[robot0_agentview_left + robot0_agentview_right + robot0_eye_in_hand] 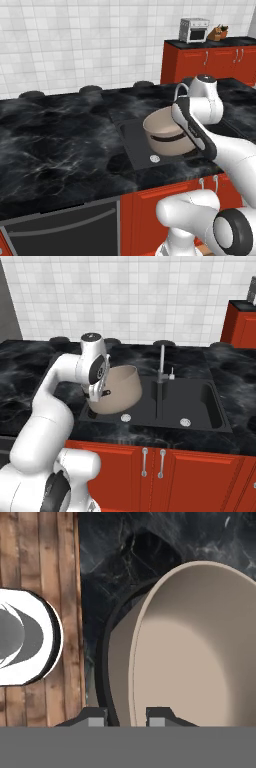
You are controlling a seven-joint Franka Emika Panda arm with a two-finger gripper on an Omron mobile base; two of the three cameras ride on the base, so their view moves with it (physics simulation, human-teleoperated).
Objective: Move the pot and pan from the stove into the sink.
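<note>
In the hand view, the gripper (127, 718) sits at the bottom edge with its two dark fingertips (95, 717) on either side of the pot (200, 657) wall. One tip presses the outer beige-grey face, where the thin dark handle (107, 662) curves upward; the other tip lies inside the pale interior. The jaws are clamped on the pot rim, with the wall running between them.

From the left base view, the white arm rises at the lower right and reaches forward over the red cabinet fronts (150, 210). The hand covers the near right side of the pot (162, 132), which is tilted with its mouth facing up and away from the arm. The pot sits over the left basin of the sink (137, 145), near the round drain (154, 158).

From the right base view, the pot (122, 388) leans against the hand, its mouth turned away from the arm. Whether the pot touches the basin floor cannot be determined. The left drain (125, 417) lies just below the pot; the right basin with its own drain (185, 421) lies beyond the divider.

Farther back, the black marbled counter (60, 135) runs to the white tiled wall (75, 40). A toaster oven (194, 29) stands on a distant red cabinet.
</note>
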